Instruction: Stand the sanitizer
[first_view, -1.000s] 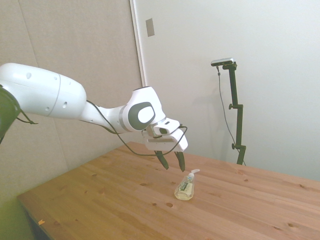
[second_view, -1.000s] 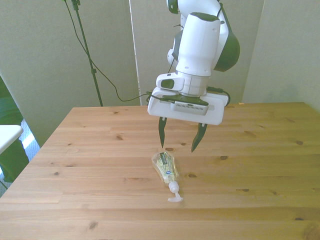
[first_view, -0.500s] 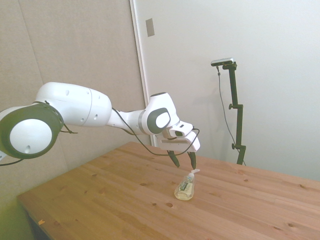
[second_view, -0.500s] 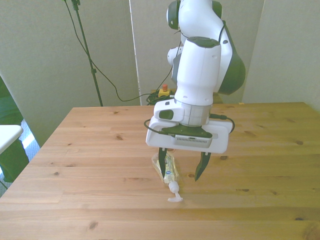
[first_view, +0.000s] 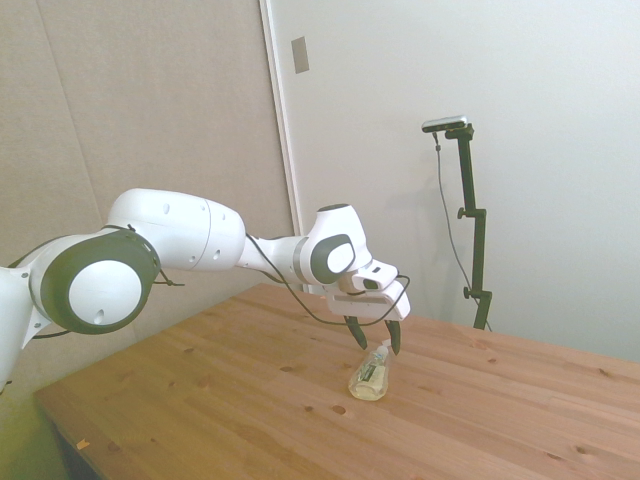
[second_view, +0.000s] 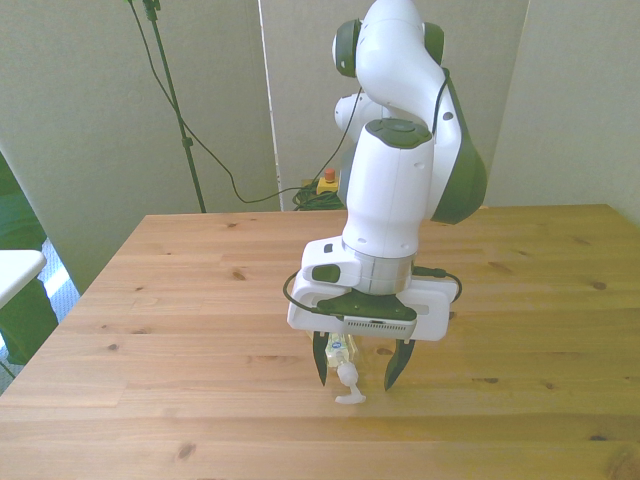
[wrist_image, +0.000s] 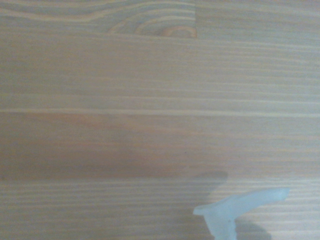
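Note:
The sanitizer (first_view: 370, 377) is a small clear bottle of pale yellowish gel lying on its side on the wooden table (first_view: 250, 400). Its white pump top (second_view: 347, 385) points toward the table's near edge in the front view. My gripper (second_view: 357, 372) is open and low over the bottle's neck, one dark finger on each side of the pump. In the side view the gripper (first_view: 376, 337) hangs just above the pump end. The wrist view shows blurred wood grain and the white pump nozzle (wrist_image: 240, 207).
A dark cable loops from the wrist (first_view: 300, 300) over the table. A white object (second_view: 15, 270) juts in at the front view's left edge beyond the table. Bare wood (second_view: 520, 300) lies all round the bottle.
The gripper has moved down and toward the pump end of the bottle, from above its base to straddling its neck. It stays open. The bottle has not moved.

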